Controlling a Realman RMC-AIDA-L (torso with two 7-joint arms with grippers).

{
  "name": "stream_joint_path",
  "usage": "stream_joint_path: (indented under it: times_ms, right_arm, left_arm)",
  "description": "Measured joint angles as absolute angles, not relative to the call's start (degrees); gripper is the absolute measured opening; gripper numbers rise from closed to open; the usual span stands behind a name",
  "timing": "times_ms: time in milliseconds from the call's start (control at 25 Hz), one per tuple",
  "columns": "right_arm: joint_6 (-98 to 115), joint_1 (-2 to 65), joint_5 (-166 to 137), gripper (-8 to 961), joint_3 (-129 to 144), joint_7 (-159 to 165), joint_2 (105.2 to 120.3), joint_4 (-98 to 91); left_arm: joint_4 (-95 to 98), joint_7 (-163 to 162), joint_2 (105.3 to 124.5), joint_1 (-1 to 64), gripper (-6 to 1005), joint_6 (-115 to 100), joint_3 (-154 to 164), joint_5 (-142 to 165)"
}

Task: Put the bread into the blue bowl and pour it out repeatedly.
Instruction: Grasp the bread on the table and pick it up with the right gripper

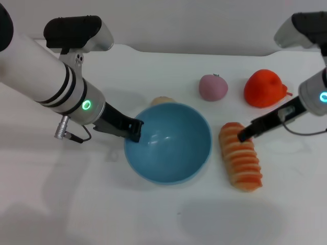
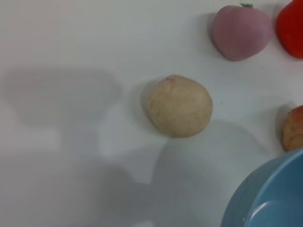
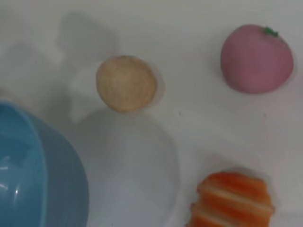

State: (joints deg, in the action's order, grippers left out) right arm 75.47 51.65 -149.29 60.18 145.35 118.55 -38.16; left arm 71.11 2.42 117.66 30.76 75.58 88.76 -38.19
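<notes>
White, smooth table (image 1: 153, 219) is seen under everything. Behind the blue bowl (image 1: 168, 143), a beige ball (image 2: 180, 106) is mostly hidden in the head view. The bowl's rim at nine o'clock is pinched by the left gripper (image 1: 134, 130). The bread (image 1: 241, 155), ridged orange with cream grooves, lies at three o'clock of the glossy bowl; its upper end is touched by the right gripper (image 1: 245, 134), whose opening cannot be told.
</notes>
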Motion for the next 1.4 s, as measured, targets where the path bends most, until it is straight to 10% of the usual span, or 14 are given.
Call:
stream_joint_path:
  times_ms: [1400]
  right_arm:
    - [62.59, 56.76, -148.93, 433, 63.33, 146.15, 119.45, -19.92]
  left_arm:
    - [71.81, 3.34, 117.92, 31.29, 14, 74.71, 87.47, -38.41]
